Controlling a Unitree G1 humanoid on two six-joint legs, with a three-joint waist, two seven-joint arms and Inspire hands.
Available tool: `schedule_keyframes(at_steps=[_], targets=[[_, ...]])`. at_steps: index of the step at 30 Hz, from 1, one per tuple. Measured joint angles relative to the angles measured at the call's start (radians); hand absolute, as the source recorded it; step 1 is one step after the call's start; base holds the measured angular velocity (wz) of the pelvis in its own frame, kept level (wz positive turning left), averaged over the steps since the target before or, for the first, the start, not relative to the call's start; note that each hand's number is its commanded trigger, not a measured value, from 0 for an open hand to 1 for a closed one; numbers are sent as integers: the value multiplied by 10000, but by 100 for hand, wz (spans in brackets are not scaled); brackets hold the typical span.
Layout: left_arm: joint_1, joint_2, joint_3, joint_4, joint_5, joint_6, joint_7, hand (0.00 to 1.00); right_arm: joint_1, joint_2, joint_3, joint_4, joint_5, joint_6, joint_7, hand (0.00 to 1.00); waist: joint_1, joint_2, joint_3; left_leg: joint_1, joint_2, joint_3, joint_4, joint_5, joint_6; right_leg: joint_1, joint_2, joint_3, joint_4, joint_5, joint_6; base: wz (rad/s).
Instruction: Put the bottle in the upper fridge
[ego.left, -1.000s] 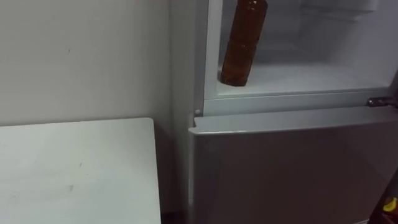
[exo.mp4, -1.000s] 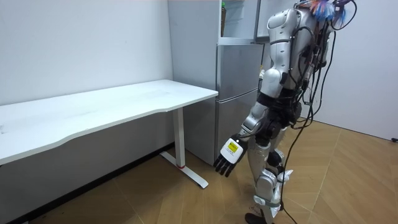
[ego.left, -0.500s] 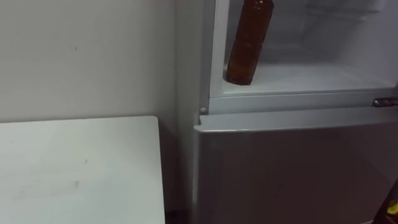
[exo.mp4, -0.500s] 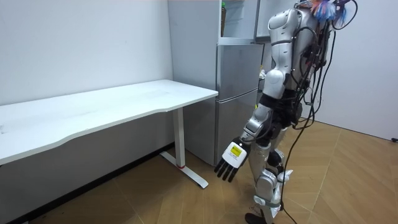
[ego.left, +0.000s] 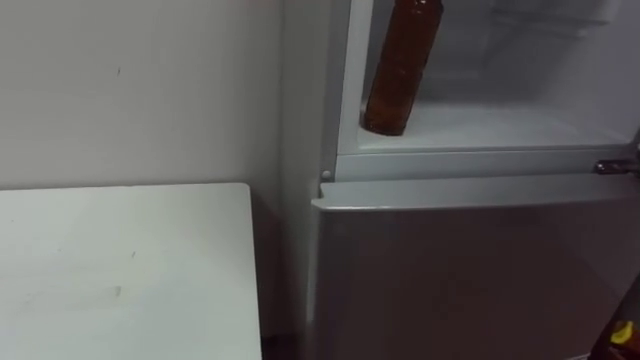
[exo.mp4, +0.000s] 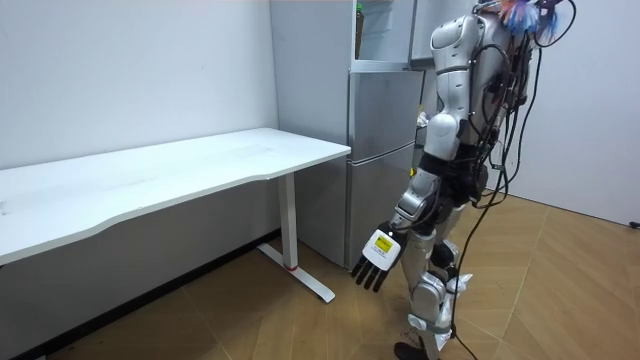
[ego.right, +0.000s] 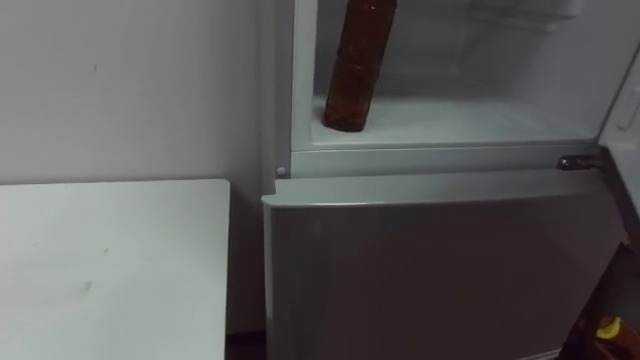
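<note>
Fingers of the left hand (exo.mp4: 375, 262) hang loosely straight and empty, low centre of the room view, swung slightly rightward since earlier. The bottle (ego.left: 400, 65) stands upright in the open upper fridge (ego.left: 480, 160), top centre; the right hand (ego.left: 625, 336) barely shows, lower right corner.

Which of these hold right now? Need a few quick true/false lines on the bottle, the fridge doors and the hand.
1. The bottle stands upright inside the upper fridge. True.
2. The left hand grips the bottle. False: it hangs low beside the leg in the room view, fingers relaxed, holding nothing.
3. The upper fridge is closed. False: its inside shows, with the bottle near the left edge of the shelf.
4. The lower door is shut. True.
5. The white table stands to the left of the fridge. True.
</note>
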Motion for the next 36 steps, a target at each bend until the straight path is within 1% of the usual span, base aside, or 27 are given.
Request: schedule_keyframes(at_steps=[3, 6, 8, 10, 11, 13, 15, 17, 19, 22, 26, 28, 31, 33, 36], targets=[[-93, 70, -229, 365, -4, 14, 54, 0, -25, -1, 98, -37, -233, 0, 173, 0, 40, 30, -21, 16, 4, -32, -3, 1, 0, 36, 11, 3, -5, 19, -3, 0], [-112, 181, -654, 472, 4, 65, 150, 0, -209, -3, 281, -474, -230, -3, 295, 0, 219, 32, -22, 26, 32, -36, 11, 4, -11, 45, 36, 12, -6, 42, -40, 0], [-164, 242, -934, 540, 11, 154, 210, 0, -475, -6, 435, -741, -291, -91, 434, 0, 314, 41, -24, 39, 43, -49, 13, 12, -25, 64, 47, 12, -14, 51, -56, 0], [-162, 262, -1228, 627, 41, 260, 347, 0, -1038, -9, 713, -838, -288, -199, 712, 0, 350, 68, -10, 129, 60, -99, 16, 14, -36, 217, 67, -14, -103, 56, -65, 6], [-161, 262, -1241, 625, 41, 277, 347, 0, -1062, -9, 740, -842, -288, -250, 792, 0, 386, 71, -12, 156, 67, -117, 16, 12, -38, 262, 76, -37, -159, 62, -57, 13], [-145, 275, -1361, 572, 34, 307, 397, 0, -1075, -9, 909, -843, -281, -490, 1114, 0, 557, 87, 3, 179, 77, -173, 29, 5, -46, 350, 73, -115, -210, 66, -54, 12], [-147, 284, -1514, 470, 41, 357, 410, 0, -1176, -8, 1138, -843, -279, -542, 1410, 0, 574, 95, 12, 159, 75, -230, 46, 6, -46, 393, 54, -183, -212, 67, -56, 11], [-149, 284, -1557, 459, 42, 425, 413, 0, -1295, -8, 1211, -838, -274, -573, 1719, 0, 648, 102, 18, 154, 75, -264, 44, 5, -47, 421, 46, -226, -222, 65, -52, 10], [-108, 284, -1628, 392, 157, 444, 438, 0, -1523, -8, 1442, -830, -273, -652, 2081, 0, 759, 154, 15, 156, 85, -272, 13, 6, -48, 457, 69, -233, -318, 67, -55, 0], [-159, 284, -1625, 309, 253, 449, 491, 0, -1529, -7, 1775, -809, -275, -707, 2736, 0, 857, 201, -2, 178, 98, -276, 7, 9, -53, 482, 90, -236, -370, 94, -61, 0], [-229, 286, -1627, 317, 418, 451, 497, 0, -1542, 19, 2358, -674, -271, -712, 3465, 0, 882, 188, 36, 183, 104, -278, -16, 7, -53, 527, 95, -249, -404, 104, -56, 0], [-265, 290, -1626, 317, 417, 451, 497, 0, -1544, 29, 2573, -627, -271, -712, 3788, 0, 970, 211, 48, 180, 114, -283, -31, 1, -54, 598, 109, -258, -554, 141, -28, 4], [-340, 291, -1625, 314, 416, 450, 496, 0, -1543, 50, 2672, -614, -288, -724, 4069, 0, 1061, 211, 49, 159, 122, -286, -49, -22, -57, 607, 110, -269, -607, 141, -25, 1], [-307, 290, -1625, 316, 424, 451, 487, 0, -1543, 165, 2666, -611, -337, -809, 4085, 0, 1086, 232, 45, 142, 133, -287, -54, -22, -57, 631, 107, -347, -698, 170, -16, 0], [-326, 292, -1615, 303, 585, 459, 416, 0, -1544, 164, 2654, -543, -652, -809, 4153, 0, 1078, 252, 46, 113, 174, -285, -57, -25, -57, 615, 102, -389, -715, 180, -20, 0]])
